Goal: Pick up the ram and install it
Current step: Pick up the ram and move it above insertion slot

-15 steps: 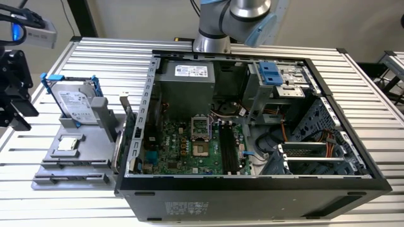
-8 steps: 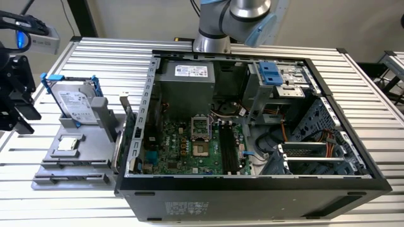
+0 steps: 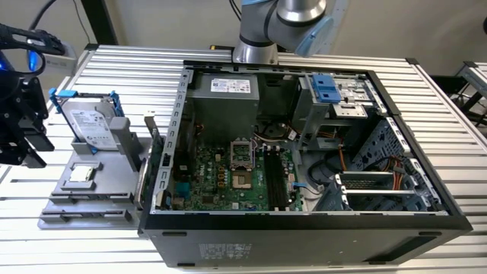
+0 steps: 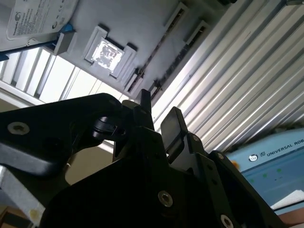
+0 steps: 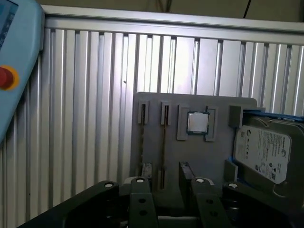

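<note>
Aluminium slats make up the worktop [image 3: 129,63]. It carries one open computer case [image 3: 304,240] and, at the exterior view's left, one grey tray [image 3: 106,185]. The tray holds one silver drive [image 3: 91,125], propped up in a blue frame and bearing a white printed label, and one square chip [image 3: 82,174] lying flat in its own recess. Inside the case are a green board [image 3: 220,171] and a grey box with one white sticker [image 3: 230,85]. The black gripper [image 3: 31,151] hangs at the left edge of the frame, near the tray and well apart from the case. The arm [image 3: 255,48] rises behind the case.

In the second wrist view the two fingers [image 4: 173,126] are spread apart, with the worktop showing between them. Beyond them are the tray, the chip [image 4: 105,53], the drive and two long slots [image 4: 159,45] side by side. A pale blue pendant [image 4: 270,166] with white print shows past the gripper body.

In the first wrist view the chip sits between the two slots and the drive. The ram [image 5: 163,152] seems to stand on edge in the slot nearer the chip, showing as a thin dark strip; I cannot tell for sure. The fingers are apart over the tray's near end and grip nothing. The pendant has one red button [image 5: 4,78].
</note>
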Controlling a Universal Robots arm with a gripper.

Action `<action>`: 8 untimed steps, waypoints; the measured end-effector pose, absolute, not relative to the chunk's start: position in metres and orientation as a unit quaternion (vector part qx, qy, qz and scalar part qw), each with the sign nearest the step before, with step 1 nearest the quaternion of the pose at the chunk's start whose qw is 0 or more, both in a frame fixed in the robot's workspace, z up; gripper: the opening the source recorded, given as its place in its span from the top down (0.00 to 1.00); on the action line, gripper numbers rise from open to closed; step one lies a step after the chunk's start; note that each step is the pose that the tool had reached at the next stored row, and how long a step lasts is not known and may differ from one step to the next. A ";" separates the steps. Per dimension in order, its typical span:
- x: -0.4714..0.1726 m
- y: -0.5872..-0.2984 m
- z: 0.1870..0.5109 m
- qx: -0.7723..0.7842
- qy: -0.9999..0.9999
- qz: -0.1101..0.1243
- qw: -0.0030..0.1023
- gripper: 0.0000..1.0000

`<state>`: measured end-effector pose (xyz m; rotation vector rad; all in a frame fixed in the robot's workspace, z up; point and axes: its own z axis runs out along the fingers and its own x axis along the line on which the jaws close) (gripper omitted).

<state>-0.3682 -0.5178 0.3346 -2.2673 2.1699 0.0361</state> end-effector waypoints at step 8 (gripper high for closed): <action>-0.368 -0.518 0.321 -0.722 0.692 0.009 -0.001 0.00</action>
